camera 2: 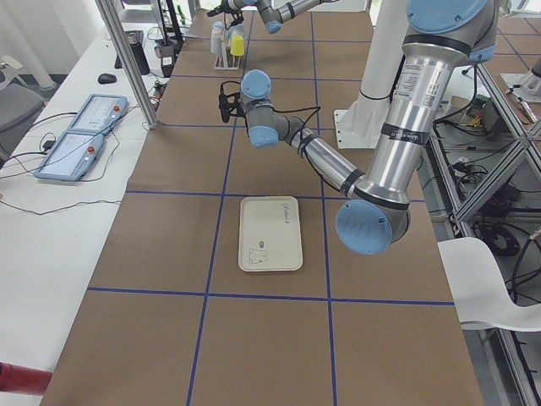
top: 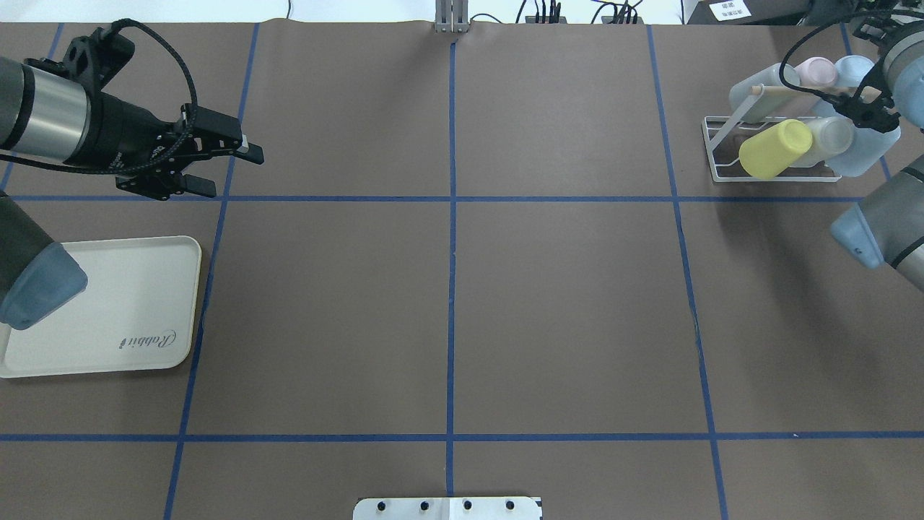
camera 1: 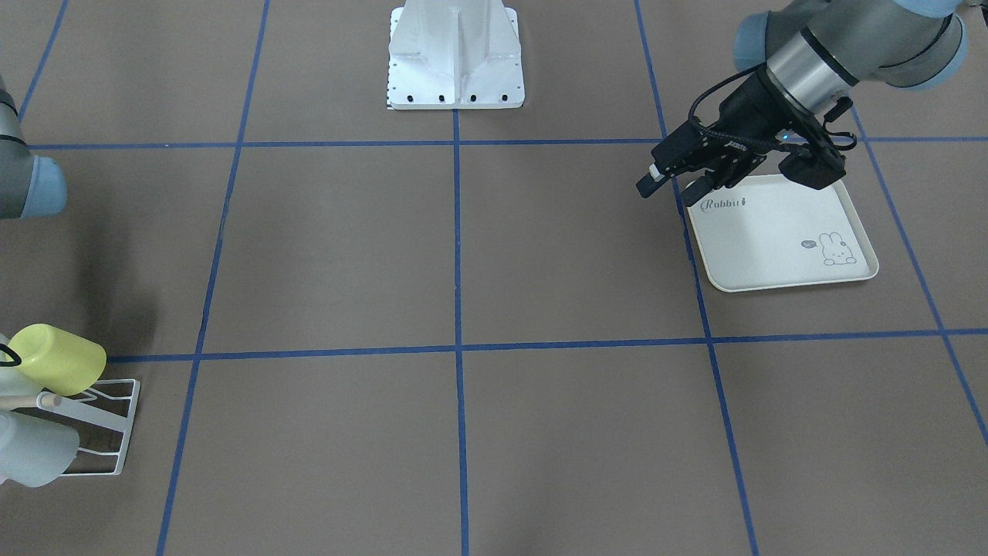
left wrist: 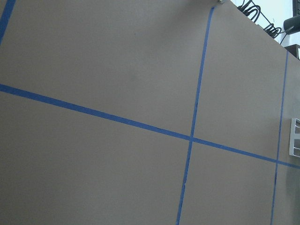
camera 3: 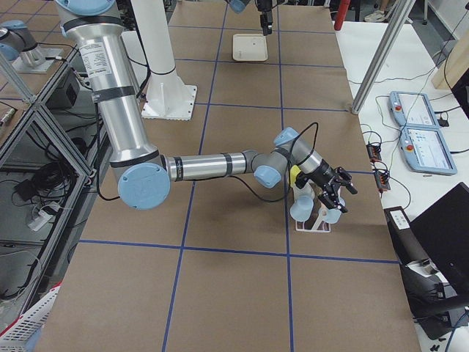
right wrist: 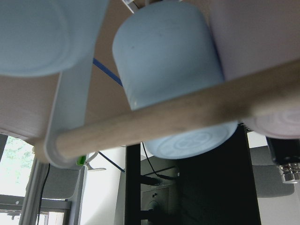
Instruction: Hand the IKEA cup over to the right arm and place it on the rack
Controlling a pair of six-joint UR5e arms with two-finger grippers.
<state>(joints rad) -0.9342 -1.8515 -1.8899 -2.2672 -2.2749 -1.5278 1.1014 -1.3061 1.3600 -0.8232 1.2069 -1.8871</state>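
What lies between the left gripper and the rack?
Between left gripper and rack, only bare table crossed by blue tape lines, shown in the overhead exterior view.

Tray script: the cream tray [camera 1: 772, 266] is carrying the word "Rabbit" in dark cursive near one short edge; in the overhead view it is reading upside down.
Tray bubble: a speech bubble [camera 1: 808, 245] beside the rabbit drawing [camera 1: 839, 249] is holding marks too small to read.
Gripper lettering: the left gripper [top: 228, 172] is showing pale letters on its black body, too blurred to read.
Far label: a white label [top: 729, 9] past the table's far edge is bearing dark print, unreadable.
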